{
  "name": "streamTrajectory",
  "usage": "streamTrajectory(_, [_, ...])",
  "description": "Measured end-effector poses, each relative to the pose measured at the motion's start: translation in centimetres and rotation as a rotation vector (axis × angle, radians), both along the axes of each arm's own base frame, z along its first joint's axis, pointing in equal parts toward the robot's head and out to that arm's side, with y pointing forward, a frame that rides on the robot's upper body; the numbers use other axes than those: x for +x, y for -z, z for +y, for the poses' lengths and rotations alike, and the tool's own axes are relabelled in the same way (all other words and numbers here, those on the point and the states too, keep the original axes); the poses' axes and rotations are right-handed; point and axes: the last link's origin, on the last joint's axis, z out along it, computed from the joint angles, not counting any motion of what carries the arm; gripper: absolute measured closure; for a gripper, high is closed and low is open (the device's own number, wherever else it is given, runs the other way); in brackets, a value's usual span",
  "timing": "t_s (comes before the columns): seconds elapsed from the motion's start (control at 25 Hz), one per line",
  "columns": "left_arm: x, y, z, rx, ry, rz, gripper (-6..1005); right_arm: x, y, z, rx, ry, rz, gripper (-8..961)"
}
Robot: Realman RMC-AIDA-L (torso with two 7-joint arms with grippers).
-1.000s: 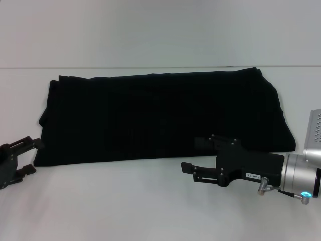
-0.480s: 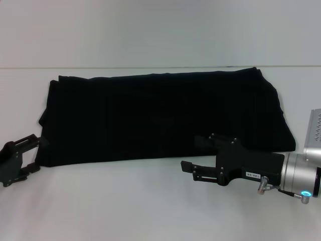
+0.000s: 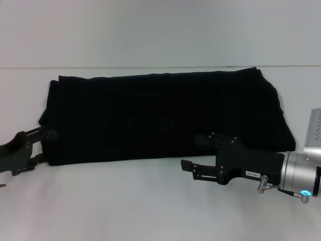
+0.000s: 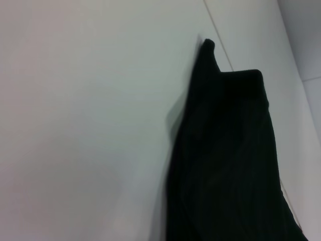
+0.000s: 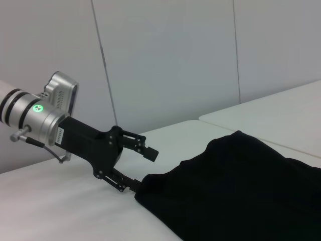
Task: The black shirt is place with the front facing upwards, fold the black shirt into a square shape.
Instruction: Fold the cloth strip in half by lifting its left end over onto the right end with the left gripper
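Note:
The black shirt (image 3: 165,118) lies folded into a wide flat band across the white table, plain side up, with no lettering showing. My left gripper (image 3: 42,146) is open at the shirt's near left corner. In the right wrist view the left gripper (image 5: 142,169) has one finger low at the cloth's corner and the other raised above it. The left wrist view shows only the shirt's edge (image 4: 225,160) on the table. My right gripper (image 3: 191,152) is open and hangs at the shirt's near edge, right of the middle, holding nothing.
The white table (image 3: 125,201) has bare room in front of the shirt. A seam (image 3: 30,67) runs across the table behind the shirt. The right arm's silver wrist housing (image 3: 315,128) sits at the far right edge. Pale wall panels (image 5: 165,55) stand behind.
My left gripper has moved right, from off the shirt up to its near left corner. The right gripper and the shirt have stayed put.

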Motion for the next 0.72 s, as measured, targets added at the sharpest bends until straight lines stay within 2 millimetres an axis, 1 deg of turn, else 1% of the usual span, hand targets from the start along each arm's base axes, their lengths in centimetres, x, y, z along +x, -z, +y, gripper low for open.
streamTrajectory(0.32, [0.4, 0.2, 0.8, -0.016, 0.016, 0.034, 123, -0.1, -0.1, 0.1, 0.004, 0.0, 0.003, 110])
streamTrajectory(0.72, [-0.1, -0.9, 0.9, -0.026, 0.022, 0.11, 124, -0.2, -0.2, 0.2, 0.008, -0.004, 0.004, 111])
